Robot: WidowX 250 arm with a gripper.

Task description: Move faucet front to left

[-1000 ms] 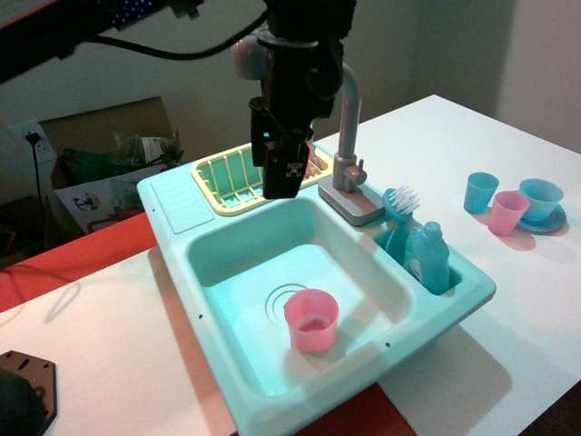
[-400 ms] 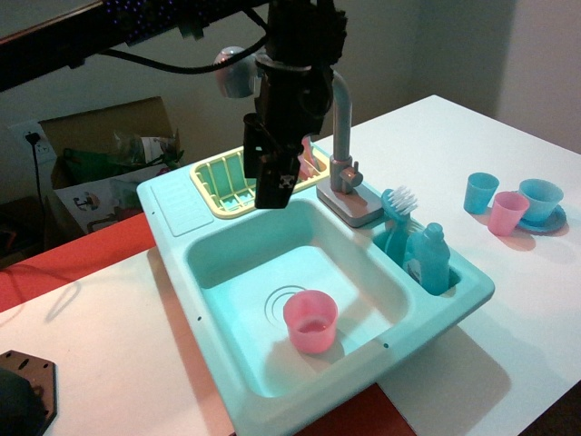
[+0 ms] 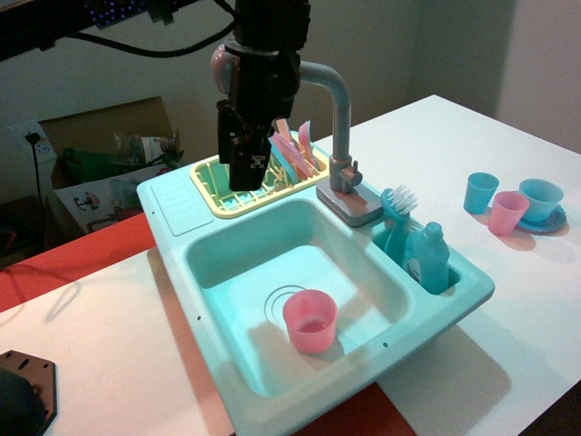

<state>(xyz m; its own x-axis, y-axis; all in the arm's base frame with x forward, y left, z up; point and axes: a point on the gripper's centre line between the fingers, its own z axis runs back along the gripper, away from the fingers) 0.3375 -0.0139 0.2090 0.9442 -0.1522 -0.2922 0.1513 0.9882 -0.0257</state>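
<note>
The grey faucet [image 3: 341, 127] stands on its flat base [image 3: 350, 205] at the back rim of the teal toy sink [image 3: 182, 238]. Its spout bends over to the left, and the tip is hidden behind my arm. My black gripper [image 3: 243, 180] hangs from above, in front of the spout's end and over the yellow drying rack [image 3: 212, 184]. Its fingers look closed together with nothing between them. The contact between the gripper and the spout is hidden by the arm.
A pink cup [image 3: 310, 321] stands in the sink basin. Pink and blue toy cutlery sits in the rack. A brush [image 3: 400, 203] and a blue bottle [image 3: 428, 255] stand in the sink's right pocket. Small cups [image 3: 480, 192] and a bowl [image 3: 541, 199] stand far right.
My gripper has moved left and slightly back, from over the basin's rear to over the rack. The faucet's spout has swung left with it, uncovering the cutlery.
</note>
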